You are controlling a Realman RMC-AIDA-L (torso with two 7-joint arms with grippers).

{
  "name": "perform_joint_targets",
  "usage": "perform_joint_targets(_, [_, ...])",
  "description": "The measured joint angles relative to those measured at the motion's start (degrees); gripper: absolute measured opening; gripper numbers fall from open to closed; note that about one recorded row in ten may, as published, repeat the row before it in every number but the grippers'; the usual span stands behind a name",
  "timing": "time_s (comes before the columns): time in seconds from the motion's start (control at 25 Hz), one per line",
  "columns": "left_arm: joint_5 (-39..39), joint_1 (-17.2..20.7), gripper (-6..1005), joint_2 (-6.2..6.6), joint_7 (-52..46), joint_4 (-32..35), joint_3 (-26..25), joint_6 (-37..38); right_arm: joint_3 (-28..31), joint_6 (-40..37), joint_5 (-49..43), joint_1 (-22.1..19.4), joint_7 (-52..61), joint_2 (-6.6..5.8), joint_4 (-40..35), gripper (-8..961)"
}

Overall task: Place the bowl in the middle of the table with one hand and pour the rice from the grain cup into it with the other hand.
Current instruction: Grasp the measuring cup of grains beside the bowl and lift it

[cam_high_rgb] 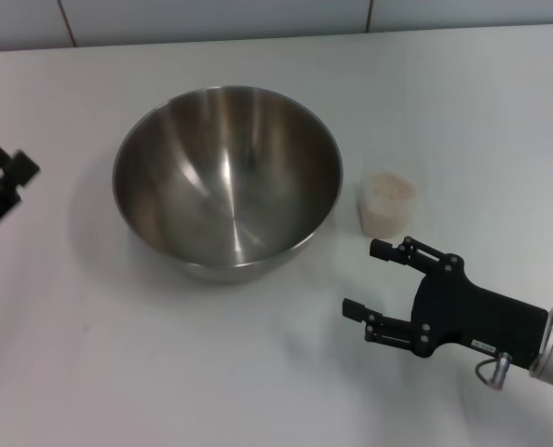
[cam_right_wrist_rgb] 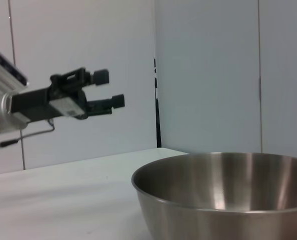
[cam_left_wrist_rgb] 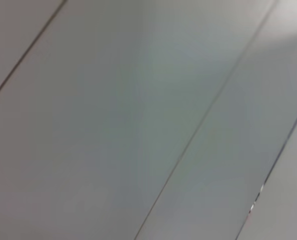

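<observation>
The steel bowl (cam_high_rgb: pixel 227 177) stands upright and empty in the middle of the white table (cam_high_rgb: pixel 118 354). It also fills the low part of the right wrist view (cam_right_wrist_rgb: pixel 228 195). The clear grain cup (cam_high_rgb: pixel 386 203) stands just right of the bowl, with rice (cam_high_rgb: pixel 389 186) in it. My right gripper (cam_high_rgb: pixel 366 277) is open and empty, close in front of the cup, its fingers pointing toward the bowl's side. My left gripper (cam_high_rgb: pixel 8 163) is at the table's left edge, apart from the bowl. The right wrist view shows it (cam_right_wrist_rgb: pixel 110 88) raised, open and empty.
A tiled wall (cam_high_rgb: pixel 211 19) runs along the table's far edge. The left wrist view shows only pale wall panels (cam_left_wrist_rgb: pixel 138 120) with thin seams.
</observation>
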Motion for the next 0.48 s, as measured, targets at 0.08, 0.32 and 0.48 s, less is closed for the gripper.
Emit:
perform_joint_targets(0.08, [0.3,0.3,848,0.12,7.3,-3.0,0.2,0.6,0.0,0.0,0.0,-0.1,0.0,0.0,0.0,819])
perform_joint_targets(0.32, [3.4,1.3,848,0.29,22.3,-5.2,0.4,2.5,0.0,0.0,0.0,-0.3,0.0,0.0,0.1,820])
perform_joint_targets(0.48, [9.2,1.7,848,0.18,35.2,-5.7,0.5,3.6,0.0,0.0,0.0,-0.5,0.0,0.02,0.1,819])
